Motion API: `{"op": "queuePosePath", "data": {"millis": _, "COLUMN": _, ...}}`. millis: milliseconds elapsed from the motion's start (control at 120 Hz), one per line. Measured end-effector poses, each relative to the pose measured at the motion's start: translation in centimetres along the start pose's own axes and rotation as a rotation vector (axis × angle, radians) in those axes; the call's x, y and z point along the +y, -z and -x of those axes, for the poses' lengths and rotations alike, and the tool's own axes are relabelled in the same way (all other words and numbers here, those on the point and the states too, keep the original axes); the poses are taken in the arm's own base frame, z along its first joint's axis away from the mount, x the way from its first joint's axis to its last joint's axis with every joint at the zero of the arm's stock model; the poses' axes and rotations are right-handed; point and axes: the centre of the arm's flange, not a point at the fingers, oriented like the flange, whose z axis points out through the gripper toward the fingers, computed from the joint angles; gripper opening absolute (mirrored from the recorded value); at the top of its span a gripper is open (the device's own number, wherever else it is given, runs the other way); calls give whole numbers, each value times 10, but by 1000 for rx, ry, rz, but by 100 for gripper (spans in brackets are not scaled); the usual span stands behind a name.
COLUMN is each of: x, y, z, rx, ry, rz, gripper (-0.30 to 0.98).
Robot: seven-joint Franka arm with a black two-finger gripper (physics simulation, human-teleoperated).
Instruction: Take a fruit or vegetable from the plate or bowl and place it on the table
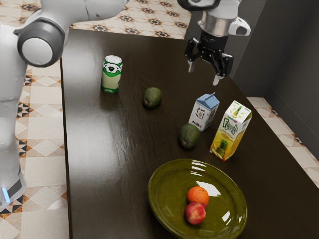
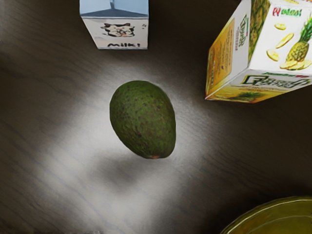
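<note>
Two fruits sit in the green plate (image 1: 160,200): an orange (image 1: 198,194), round and bright, and a peach (image 1: 195,214), deep red with paler, yellowish patches, the pair touching. From where I stand, the gripper (image 1: 204,73) hangs above the table (image 1: 99,164), its fingers apart with nothing between them. Outside the plate, on the bare wood, lies an avocado (image 1: 189,136), just beside the milk (image 1: 203,113) and near the juice (image 1: 230,133). The wrist view shows it dark green and pebbly, plump, flecked with brown, a small brownish spot at its narrower end. A second avocado (image 1: 152,98) rests between it and the can (image 1: 111,74).
</note>
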Motion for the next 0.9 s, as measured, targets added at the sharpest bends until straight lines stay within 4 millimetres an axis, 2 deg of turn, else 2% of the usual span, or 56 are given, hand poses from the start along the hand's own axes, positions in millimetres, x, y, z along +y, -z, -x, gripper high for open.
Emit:
{"op": "queuePosePath", "data": {"millis": 125, "x": 10, "y": -21, "z": -2, "rx": -25, "ry": 150, "rz": -14, "gripper": 69}}
{"op": "queuePosePath", "data": {"millis": 183, "x": 11, "y": -44, "z": 0, "rx": -43, "ry": 213, "rz": -41, "gripper": 69}}
{"op": "queuePosePath", "data": {"millis": 275, "x": 4, "y": -77, "z": 30, "rx": -63, "ry": 289, "rz": -69, "gripper": 69}}
{"op": "queuePosePath", "data": {"millis": 350, "x": 7, "y": -109, "z": 56, "rx": -73, "ry": 328, "rz": -76, "gripper": 69}}
{"op": "queuePosePath", "data": {"millis": 383, "x": 10, "y": -116, "z": 65, "rx": -69, "ry": 344, "rz": -66, "gripper": 69}}
{"op": "queuePosePath", "data": {"millis": 500, "x": 34, "y": -120, "z": 88, "rx": -44, "ry": 387, "rz": -8, "gripper": 69}}
{"op": "queuePosePath", "data": {"millis": 700, "x": 79, "y": -111, "z": 124, "rx": -30, "ry": 423, "rz": 71, "gripper": 69}}
{"op": "queuePosePath", "data": {"millis": 900, "x": 114, "y": -120, "z": 169, "rx": -51, "ry": 433, "rz": 73, "gripper": 69}}
